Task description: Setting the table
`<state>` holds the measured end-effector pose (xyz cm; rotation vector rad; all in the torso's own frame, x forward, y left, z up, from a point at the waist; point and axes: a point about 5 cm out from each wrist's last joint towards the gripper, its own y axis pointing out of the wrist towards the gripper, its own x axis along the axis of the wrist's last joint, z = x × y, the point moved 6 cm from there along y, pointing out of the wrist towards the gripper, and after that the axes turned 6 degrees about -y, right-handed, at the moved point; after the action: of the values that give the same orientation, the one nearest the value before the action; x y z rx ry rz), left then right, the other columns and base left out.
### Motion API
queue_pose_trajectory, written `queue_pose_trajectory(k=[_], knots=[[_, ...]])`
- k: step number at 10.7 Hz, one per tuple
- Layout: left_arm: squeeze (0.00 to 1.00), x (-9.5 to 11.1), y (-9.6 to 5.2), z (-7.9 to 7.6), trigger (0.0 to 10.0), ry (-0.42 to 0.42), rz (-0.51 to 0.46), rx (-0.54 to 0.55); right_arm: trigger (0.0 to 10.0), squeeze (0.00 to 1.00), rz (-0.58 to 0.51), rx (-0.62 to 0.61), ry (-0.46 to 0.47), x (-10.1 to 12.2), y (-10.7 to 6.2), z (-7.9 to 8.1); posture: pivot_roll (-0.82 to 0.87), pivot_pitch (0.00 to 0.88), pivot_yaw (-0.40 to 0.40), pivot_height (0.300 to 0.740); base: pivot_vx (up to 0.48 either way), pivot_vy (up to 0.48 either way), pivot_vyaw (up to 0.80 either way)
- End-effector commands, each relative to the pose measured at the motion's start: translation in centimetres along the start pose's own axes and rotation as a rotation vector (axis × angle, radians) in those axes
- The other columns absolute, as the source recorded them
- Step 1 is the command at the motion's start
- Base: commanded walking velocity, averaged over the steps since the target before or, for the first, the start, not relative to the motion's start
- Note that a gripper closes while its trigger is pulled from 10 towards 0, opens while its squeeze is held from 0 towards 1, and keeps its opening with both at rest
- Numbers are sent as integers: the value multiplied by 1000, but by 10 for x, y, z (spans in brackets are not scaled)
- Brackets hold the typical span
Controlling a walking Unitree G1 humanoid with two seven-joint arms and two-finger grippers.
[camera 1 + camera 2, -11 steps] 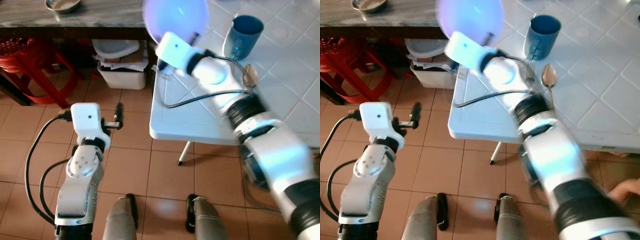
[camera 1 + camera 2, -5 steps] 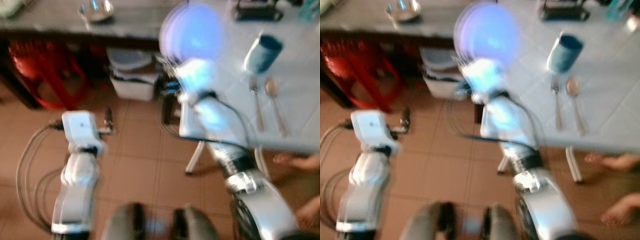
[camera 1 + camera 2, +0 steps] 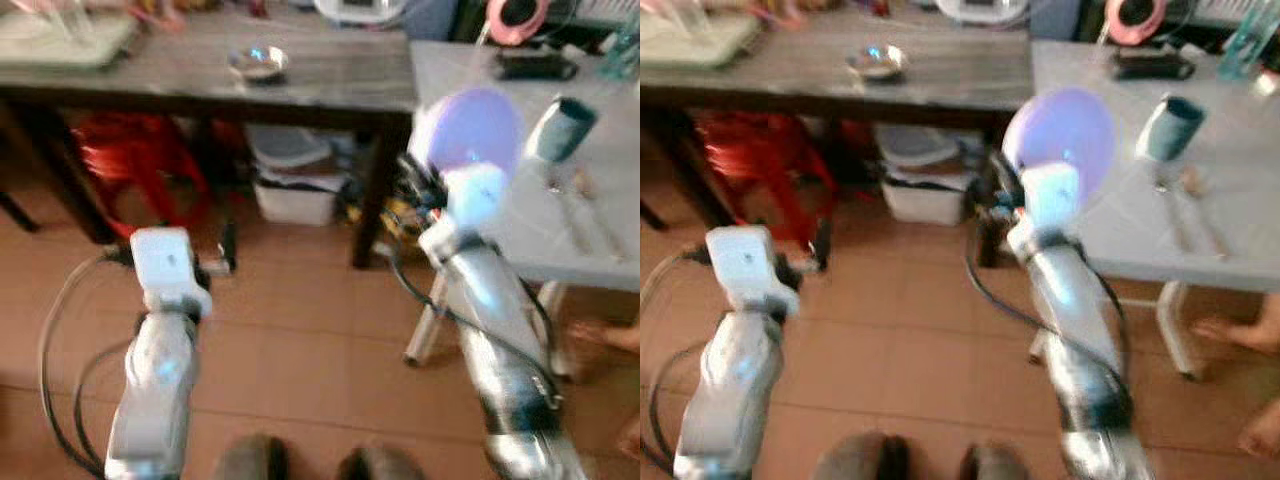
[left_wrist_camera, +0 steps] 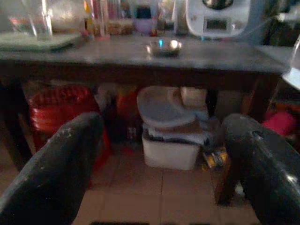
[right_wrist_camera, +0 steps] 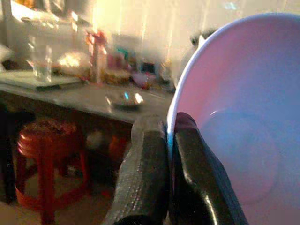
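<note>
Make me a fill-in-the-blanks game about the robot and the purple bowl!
1. The right end effector is pinching the rim of a purple ____.
2. The blue cup stands on the ____ table.
3. The small metal bowl sits on the ____ wooden table.
4. The left end effector has its fingers ____.

Missing words: bowl; white; dark; open

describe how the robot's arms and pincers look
Both arms are silver with rounded joints, each topped by a white boxy wrist block. Black cables loop alongside them. The left pincer and right pincer each have two long black fingers with a dull, slightly scuffed surface.
</note>
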<state>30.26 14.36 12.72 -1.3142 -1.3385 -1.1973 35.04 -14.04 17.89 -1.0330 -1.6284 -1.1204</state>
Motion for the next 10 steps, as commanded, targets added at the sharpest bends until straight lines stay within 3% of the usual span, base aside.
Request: queue_pose_trajectory(k=[1,2,5,8,10], knots=[[0,-3,-5,4,10000,8,9,-4,0,0,14,-13,10,1,-3,-3,25,13,22,740,0,420,0],[0,-12,-13,1,10000,35,37,-46,0,0,46,-21,11,-5,-7,-5,27,33,31,740,442,0,0],[0,-8,-10,-4,10000,29,32,-89,0,0,43,12,32,2,-4,10,24,54,27,740,472,0,0],[0,9,-6,-17,10000,28,-28,-123,0,0,44,26,40,13,-5,14,18,105,27,740,475,0,0],[0,5,-10,-20,10000,13,-11,-132,0,0,70,28,59,10,-10,20,21,86,26,740,480,0,0]])
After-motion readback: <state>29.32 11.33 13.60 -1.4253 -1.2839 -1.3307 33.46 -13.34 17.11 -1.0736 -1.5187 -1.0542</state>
